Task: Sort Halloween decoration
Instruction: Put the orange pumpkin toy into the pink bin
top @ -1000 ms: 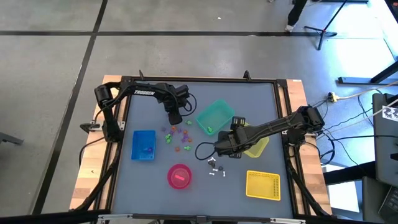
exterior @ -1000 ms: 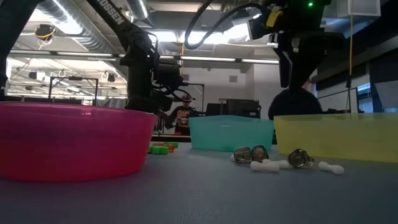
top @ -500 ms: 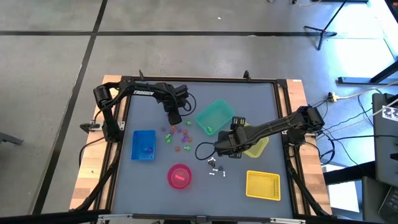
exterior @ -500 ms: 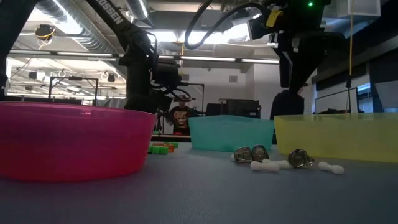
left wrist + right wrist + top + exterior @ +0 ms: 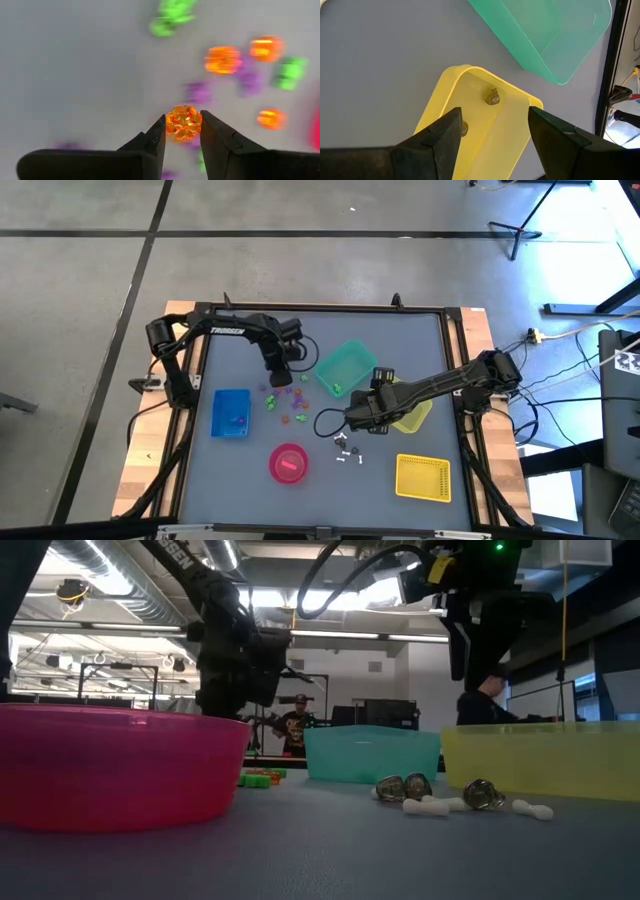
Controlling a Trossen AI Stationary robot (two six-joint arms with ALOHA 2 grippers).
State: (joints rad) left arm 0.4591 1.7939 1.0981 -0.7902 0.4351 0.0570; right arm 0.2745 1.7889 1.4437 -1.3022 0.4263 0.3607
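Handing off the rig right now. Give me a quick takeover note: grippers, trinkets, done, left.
Left gripper: shut on an orange trinket, above the loose pile.
Right gripper: open, empty, over the yellow bin.
Done: a few pieces sit in the yellow, green, blue and pink containers.
Left: the pile and the grey and white pieces on the table.

Small translucent orange bumpy pumpkin-like bead [image 5: 184, 122] pinched between left gripper [image 5: 181, 131] fingertips, lifted off table. Below and beyond it: scattered tiny plastic trinkets, orange [image 5: 222, 59], green [image 5: 172, 17], purple [image 5: 198, 91], lying loose. Near right gripper [image 5: 352, 420]: dark grey round ones [image 5: 403, 787] and white bone-shaped ones [image 5: 433, 805].
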